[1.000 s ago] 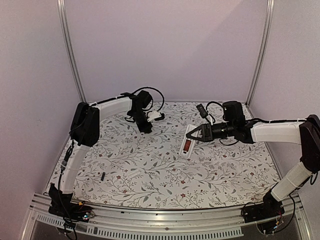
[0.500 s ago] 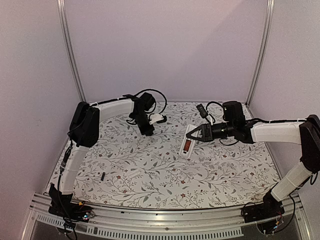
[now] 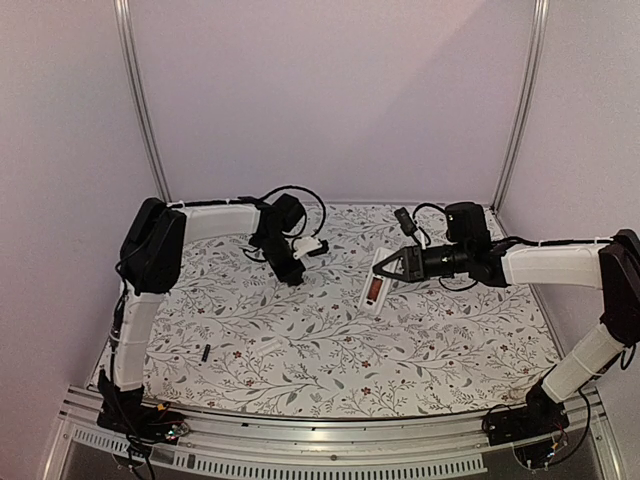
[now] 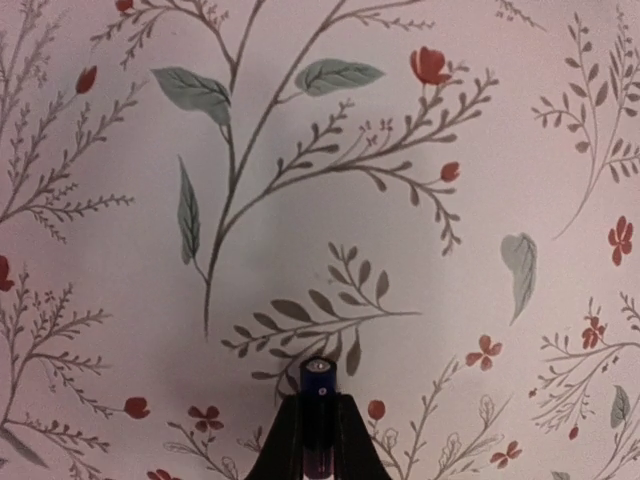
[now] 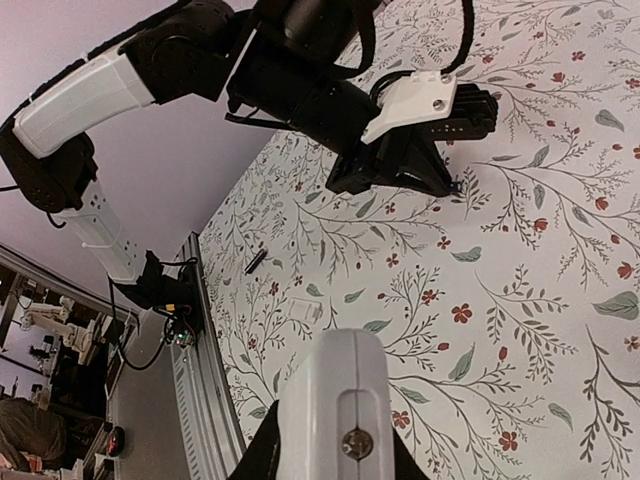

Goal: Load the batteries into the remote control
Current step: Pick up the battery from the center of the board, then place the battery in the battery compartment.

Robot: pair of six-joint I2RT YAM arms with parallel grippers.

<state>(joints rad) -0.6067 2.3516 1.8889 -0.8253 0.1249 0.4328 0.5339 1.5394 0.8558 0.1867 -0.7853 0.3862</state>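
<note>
The left arm is shifting slightly toward the front since the earlier view, its left gripper [image 3: 291, 270] clenching one battery [image 4: 318, 376] over the table [image 3: 450, 340]. The right gripper [image 3: 386, 267] is grasping the remote control [image 3: 372, 291] (reddish recess facing up). Insertion is probably coming next, calling for lining the battery up with that recess.
</note>
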